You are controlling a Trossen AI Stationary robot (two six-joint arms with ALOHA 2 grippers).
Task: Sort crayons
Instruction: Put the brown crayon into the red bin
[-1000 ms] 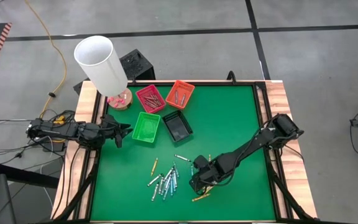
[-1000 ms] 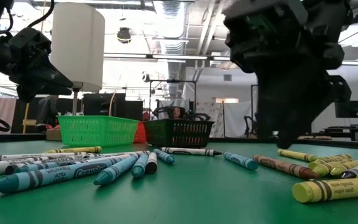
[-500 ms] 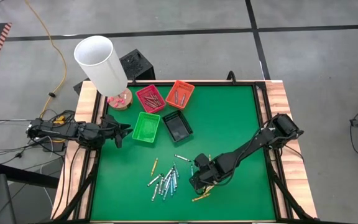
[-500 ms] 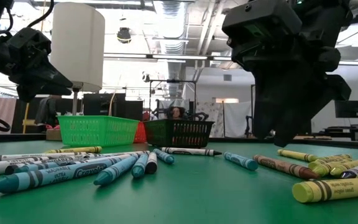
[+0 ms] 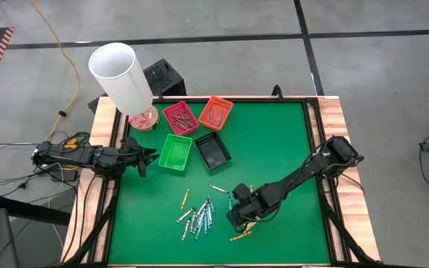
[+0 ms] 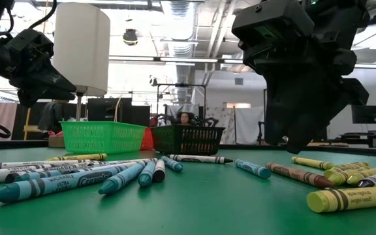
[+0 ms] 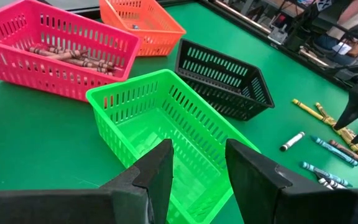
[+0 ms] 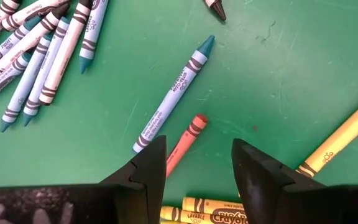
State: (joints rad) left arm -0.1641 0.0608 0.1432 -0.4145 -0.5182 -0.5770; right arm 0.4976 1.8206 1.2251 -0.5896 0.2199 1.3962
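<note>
Crayons (image 5: 196,220) lie loose on your green counter (image 5: 281,141), most in a cluster too tangled to count. Four trays stand together: red (image 5: 179,117), orange (image 5: 215,112), green (image 5: 175,152), black (image 5: 212,150). The red one holds brown sticks; the green shows none.

Your right tool (image 8: 192,163) hangs low over the counter, arm stretched in from the edge, fingers apart and empty. Between them lies one salmon crayon (image 8: 186,140), with one blue crayon (image 8: 173,95) just ahead and yellow ones (image 8: 211,206) beneath.

Your left tool (image 7: 197,169) waits level at the counter's edge, fingers parted and empty, the green tray straight ahead.
</note>
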